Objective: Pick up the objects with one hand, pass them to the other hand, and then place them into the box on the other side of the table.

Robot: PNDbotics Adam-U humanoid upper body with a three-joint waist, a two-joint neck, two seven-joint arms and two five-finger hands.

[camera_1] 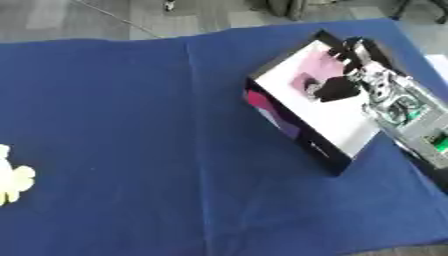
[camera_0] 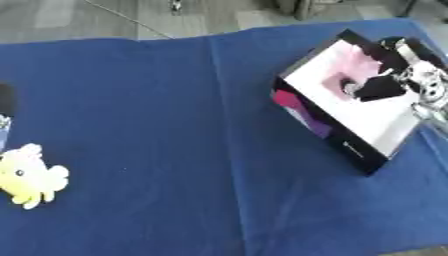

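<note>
Left eye view
Table: a blue cloth (camera_0: 175,125) covers it.
Box: a black-walled box (camera_0: 350,107) with a pale lining sits near the far right corner, its long axis running from far-left to near-right.
Right hand: the right hand (camera_0: 385,85) reaches into the box over its right wall; something pink (camera_0: 350,67) lies under its dark fingers. The fingers are open, not curled round it.
Toy: a yellow plush toy (camera_0: 31,175) lies at the left edge, well apart from the box.
Left hand: only a dark sliver (camera_0: 5,100) shows at the left edge, just beyond the toy; finger state cannot be told.

Right eye view
Right arm: the silver forearm (camera_1: 407,112) runs along the box's right side.
Coming move: judged from this, the toy lies far nearer the left hand, across the whole table from the right.
</note>
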